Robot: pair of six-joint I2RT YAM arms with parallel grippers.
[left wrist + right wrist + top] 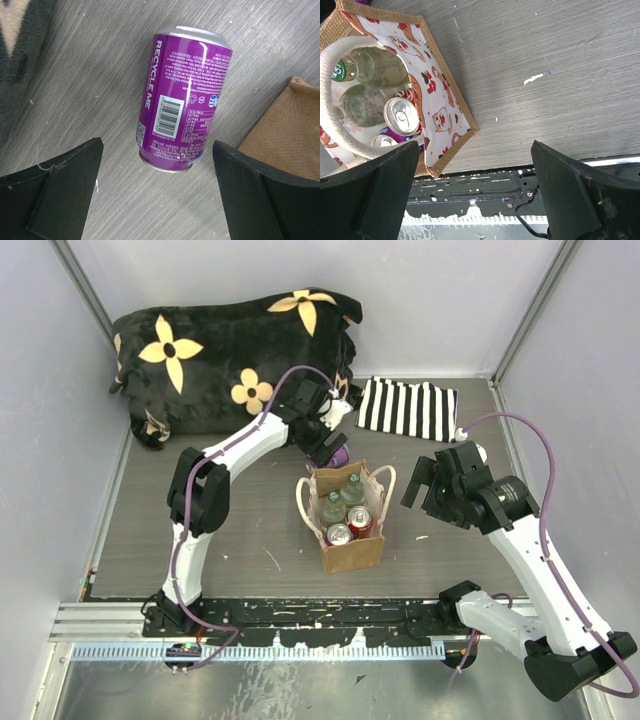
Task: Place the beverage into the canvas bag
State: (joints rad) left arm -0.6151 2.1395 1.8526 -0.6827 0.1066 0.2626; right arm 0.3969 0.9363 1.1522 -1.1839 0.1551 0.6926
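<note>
Left tool point(333, 445): jaws spread wide, holding nothing. In the left wrist view its fingers point(60, 190) stand either side of the purple can point(182, 97), with bench point(100, 75) showing between each finger and the can, so there is no contact.

Can: appears to lie on its side on the bench, directly ahead of and between the left tool's jaws, base end nearest the tool. It is outside the bag. A corner of the bag point(290, 135) sits just beyond the left tool's right-hand finger.

Bag point(352, 552): upright and open-mouthed, between the two tools. It already holds two green-capped bottles point(352, 490) and two cans point(360, 520). The right wrist view confirms a silver can top point(402, 116) inside.

Right tool point(418, 485): open and empty, to the bag's right and apart from it. The bag's wall point(451, 107) lies ahead of its left-hand finger.

Progress, as a judgement: four drinks are stowed and the purple can is not. The left tool is lined up but the grasp has not been made. Closing on the can, lifting it and lowering it into the bag are all left to do. Free room inside looks tight.
</note>
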